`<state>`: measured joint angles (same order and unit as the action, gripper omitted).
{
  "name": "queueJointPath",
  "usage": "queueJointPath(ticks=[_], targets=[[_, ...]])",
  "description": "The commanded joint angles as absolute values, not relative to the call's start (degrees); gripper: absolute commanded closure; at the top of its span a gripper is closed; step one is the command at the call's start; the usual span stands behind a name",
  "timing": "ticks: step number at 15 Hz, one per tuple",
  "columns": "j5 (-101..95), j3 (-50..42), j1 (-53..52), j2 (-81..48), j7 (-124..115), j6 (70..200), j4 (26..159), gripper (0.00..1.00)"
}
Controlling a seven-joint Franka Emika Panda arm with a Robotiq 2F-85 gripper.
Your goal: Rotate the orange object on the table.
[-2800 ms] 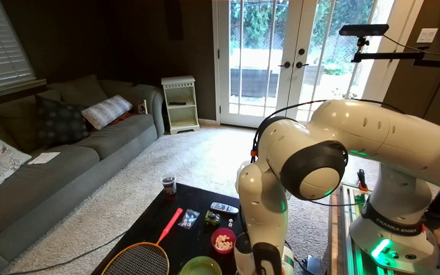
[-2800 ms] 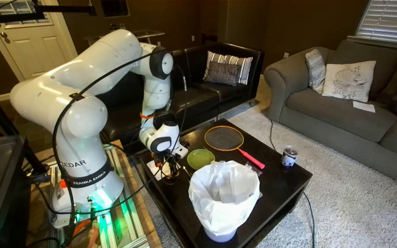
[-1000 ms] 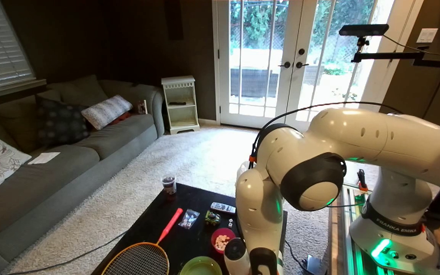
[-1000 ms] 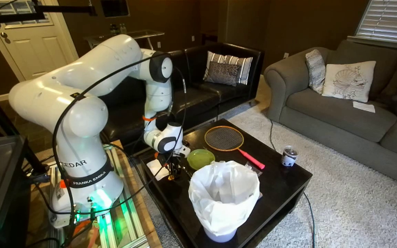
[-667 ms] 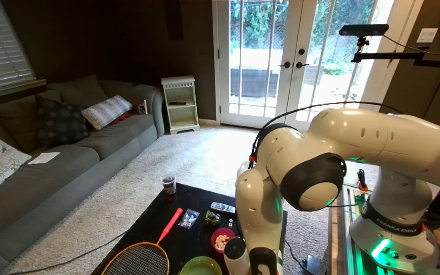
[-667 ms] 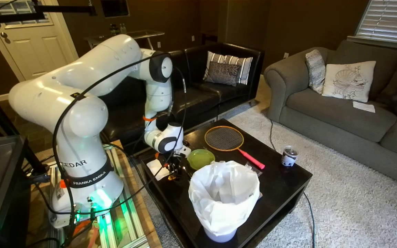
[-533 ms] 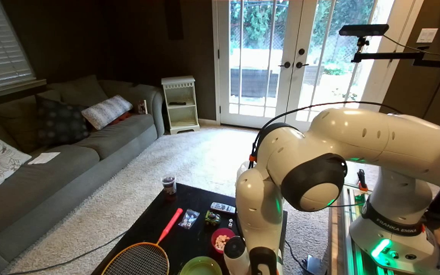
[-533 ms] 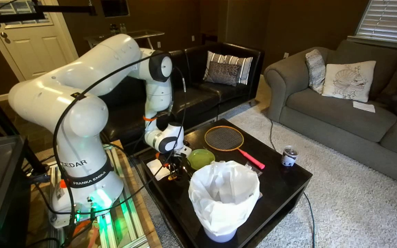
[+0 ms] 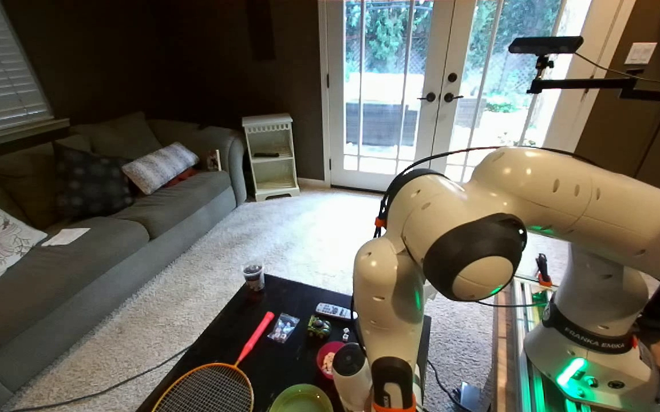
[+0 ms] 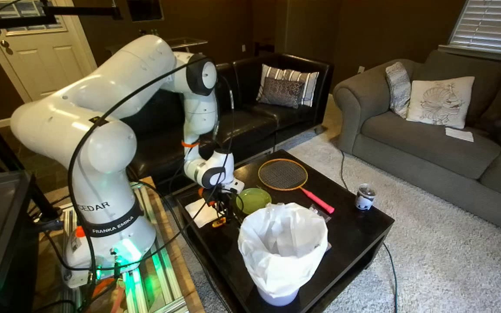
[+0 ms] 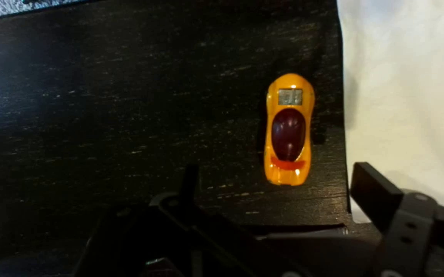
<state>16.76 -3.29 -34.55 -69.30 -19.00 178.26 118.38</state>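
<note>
The orange object is a small orange toy car [image 11: 289,173] with a dark red canopy. It lies flat on the black table [image 11: 129,115], its length running up and down in the wrist view. In an exterior view the orange toy car [image 10: 219,222] shows just below the gripper [image 10: 228,211]. Seen from the wrist, my gripper [image 11: 279,188] is spread wide, one finger to each side of the car's line. The car sits beyond the fingertips and touches neither; nothing is held.
White paper [image 11: 406,96] lies beside the car. Nearby stand a green bowl [image 10: 253,201] and a tall bucket with a white liner [image 10: 283,256]. A racket [image 10: 317,200], a cup [image 10: 365,198], a red bowl [image 9: 330,347] and a remote [image 9: 334,311] are also on the table.
Over the last half second the arm has risen and shifted slightly. The gripper has come up off the toy car, which now shows plainly on the table in an exterior view.
</note>
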Motion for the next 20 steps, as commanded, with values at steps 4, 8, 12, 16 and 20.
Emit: queueJointPath(ticks=[4, 8, 12, 16, 20], targets=[[16.2, 1.7, -27.4, -61.3, -19.0, 180.7, 127.3, 0.00], [16.8, 2.8, -26.6, -57.6, -19.4, 184.1, 132.5, 0.00], [17.2, 3.3, -27.6, -54.7, -19.6, 185.8, 136.0, 0.00], [18.0, 3.7, -29.0, -51.6, -20.7, 185.3, 137.9, 0.00], [18.3, 3.6, -30.6, -48.0, -21.9, 184.9, 139.5, 0.00]])
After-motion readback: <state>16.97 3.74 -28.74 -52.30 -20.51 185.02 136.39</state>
